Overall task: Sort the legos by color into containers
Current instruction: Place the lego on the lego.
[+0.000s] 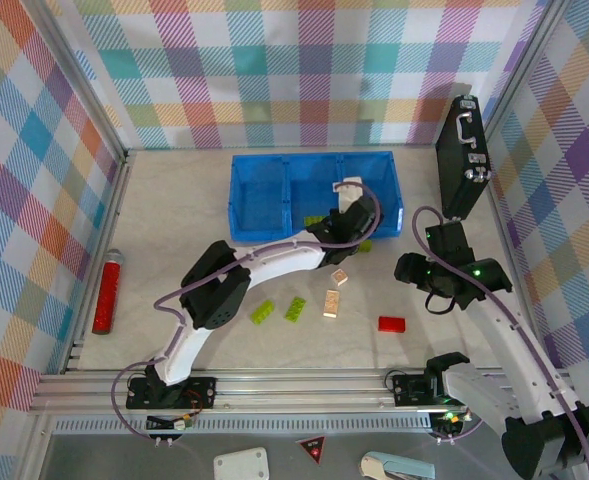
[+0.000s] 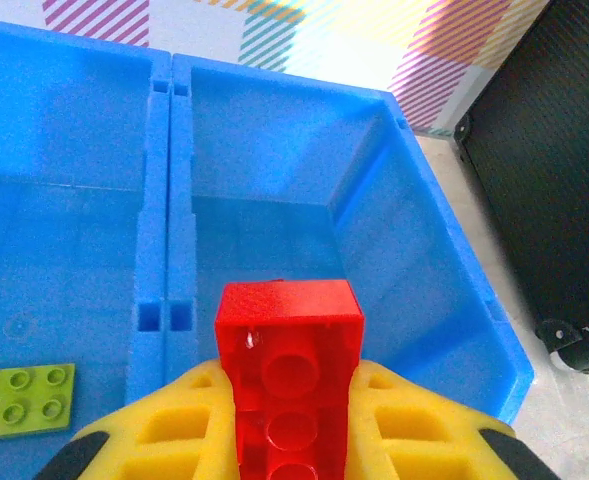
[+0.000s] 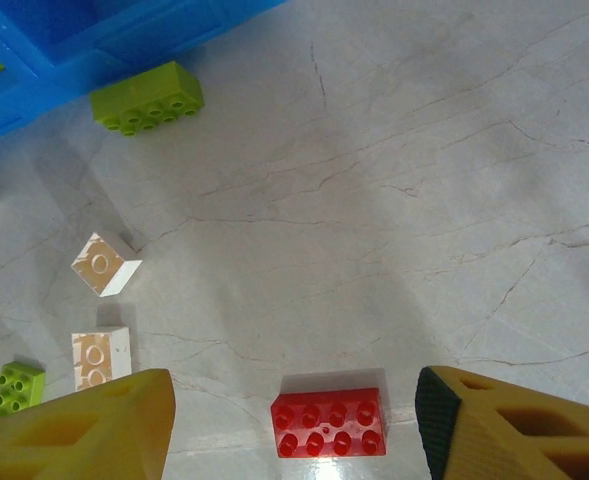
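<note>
Left hand (image 2: 292, 415) around one red lego (image 2: 289, 325)

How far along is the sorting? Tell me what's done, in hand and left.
Done: one green plate lies in the bin's middle compartment. In hand: the left gripper holds a red brick over the right compartment. Left: on the table, three green bricks, two tan bricks and a loose red brick beneath the open right gripper.
</note>
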Robot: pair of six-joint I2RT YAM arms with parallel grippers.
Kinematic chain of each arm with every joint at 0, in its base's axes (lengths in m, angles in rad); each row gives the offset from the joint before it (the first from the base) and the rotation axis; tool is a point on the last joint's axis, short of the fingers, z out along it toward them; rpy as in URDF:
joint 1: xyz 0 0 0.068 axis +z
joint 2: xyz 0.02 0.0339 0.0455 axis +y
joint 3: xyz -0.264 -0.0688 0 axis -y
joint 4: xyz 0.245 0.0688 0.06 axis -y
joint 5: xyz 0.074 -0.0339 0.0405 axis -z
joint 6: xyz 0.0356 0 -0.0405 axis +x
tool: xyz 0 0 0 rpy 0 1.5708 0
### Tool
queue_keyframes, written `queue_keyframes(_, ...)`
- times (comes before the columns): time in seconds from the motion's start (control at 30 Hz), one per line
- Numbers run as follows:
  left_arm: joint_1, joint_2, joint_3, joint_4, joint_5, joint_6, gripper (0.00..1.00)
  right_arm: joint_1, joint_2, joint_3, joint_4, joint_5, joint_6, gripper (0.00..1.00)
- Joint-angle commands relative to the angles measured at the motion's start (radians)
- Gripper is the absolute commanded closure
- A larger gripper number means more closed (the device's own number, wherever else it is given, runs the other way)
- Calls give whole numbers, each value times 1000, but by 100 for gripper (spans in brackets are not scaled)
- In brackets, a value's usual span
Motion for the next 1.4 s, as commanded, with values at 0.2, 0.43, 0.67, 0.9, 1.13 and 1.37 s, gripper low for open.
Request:
queue_keyframes(0.2,-32,141,200,18,-93,25,98,-5,-36,-15,-18,1,13,35)
queue_keyframes(0.43,-34,272,370,18,-116,84,91,-5,-43,-15,-19,2,14,35)
queue_keyframes(0.67,-31,395,549,-28,-142,134,81,-5,-46,-17,-17,1,10,35)
queue_keyframes(0.9,-24,434,584,-25,-134,129,70,-5,-48,-17,-16,0,9,35)
queue_keyframes(1.13,-23,427,581,-31,-122,126,59,-5,-57,-18,-17,-1,12,35)
queue_keyframes(1.37,-23,394,558,-31,-115,125,51,-5,-53,-18,-15,0,13,35)
